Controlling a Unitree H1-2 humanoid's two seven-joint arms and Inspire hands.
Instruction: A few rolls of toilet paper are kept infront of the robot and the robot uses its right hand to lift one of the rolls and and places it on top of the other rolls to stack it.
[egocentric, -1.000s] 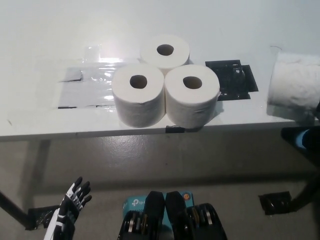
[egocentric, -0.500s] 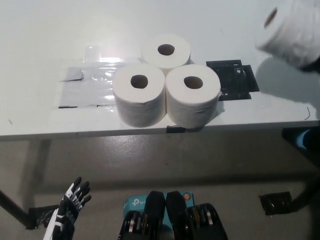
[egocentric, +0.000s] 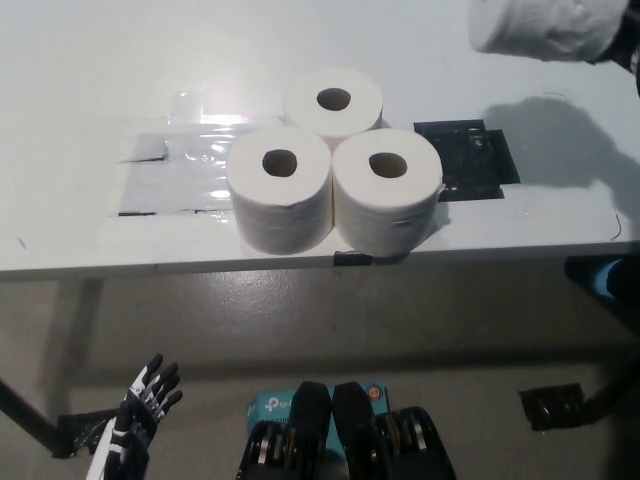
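Hanging in the air at the picture's top right, a carried toilet roll casts its shadow on the white bench. The black right hand grasping it is mostly off-frame; only a dark sliver shows at the roll's far side. Below and to that hand's left, three upright rolls stand touching in a cluster, the front pair close to the bench's near edge. A careless landing could nudge one over that lip. Open bench lies between roll and cluster. The white left hand hangs low, fingers spread, holding nothing.
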